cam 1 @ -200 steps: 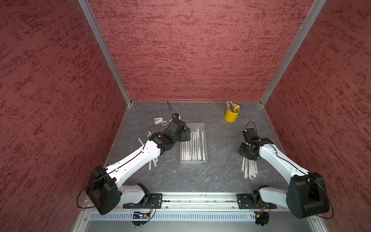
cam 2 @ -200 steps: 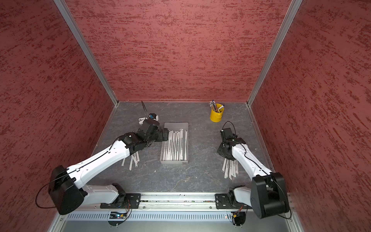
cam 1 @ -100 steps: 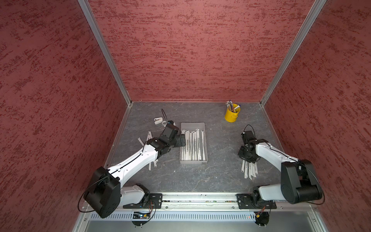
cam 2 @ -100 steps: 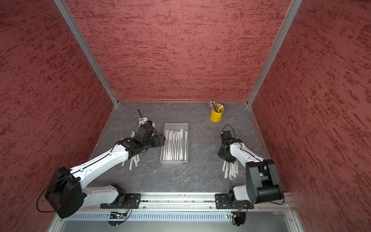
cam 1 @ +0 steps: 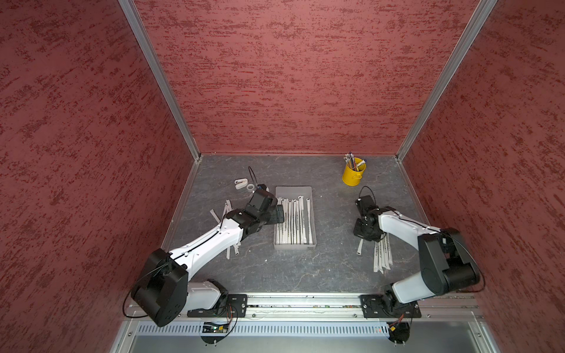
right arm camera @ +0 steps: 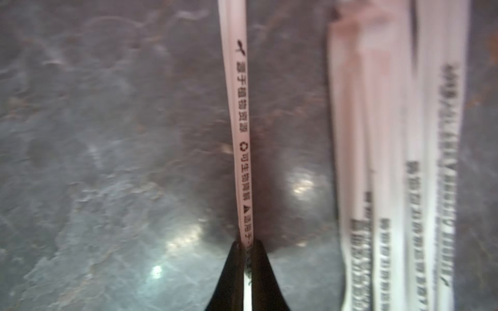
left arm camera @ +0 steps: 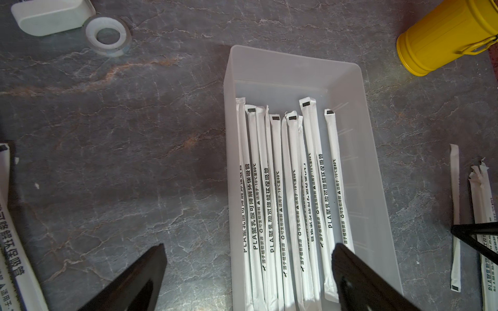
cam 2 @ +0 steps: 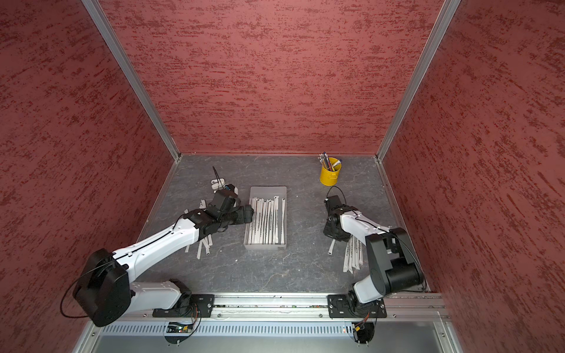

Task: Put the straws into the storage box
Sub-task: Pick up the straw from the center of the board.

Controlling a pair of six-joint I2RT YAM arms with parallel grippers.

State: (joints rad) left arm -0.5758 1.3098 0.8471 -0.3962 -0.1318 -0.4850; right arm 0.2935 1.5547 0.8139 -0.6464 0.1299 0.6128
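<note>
1. Top views: my right pincer (cam 1: 365, 237), about a quarter apart a second ago, has closed low over the loose straws (cam 1: 382, 253) on the table, well to the right of the storage box (cam 1: 294, 190). One straw (cam 1: 360, 247) pokes out from under it. My left pincer (cam 2: 249, 214) had drawn away and has swung back to the box's left wall. More loose ones (cam 2: 203, 246) lie beneath that arm, and the yellow cup (cam 2: 329, 175) of pens stands apart at the back.

2. Left wrist view: my left pincer (left arm camera: 248, 246) is spread wide and holds nothing, with one finger over the table and the other over the storage box (left arm camera: 296, 58). A row of straws (left arm camera: 291, 188) lies lengthwise inside. The wrappers read "PLA聚乳酸可降解环保吸管" and, smaller, "源于植物资源", "可生物降解", "适用于-10°C至80°C". A tape roll (left arm camera: 107, 35) lies nearby.

3. Right wrist view: my right pincer (right arm camera: 248, 243) is clamped on a single straw (right arm camera: 237, 107), which runs straight out from the tips. Its print reads "源于植物资源 可生物降解 适用于". The other loose ones (right arm camera: 390, 161) beside it are blurred.

4. I judge that the next pick is secured, so lifting and carrying it to the box comes next. The box's small label is too small to read.
</note>
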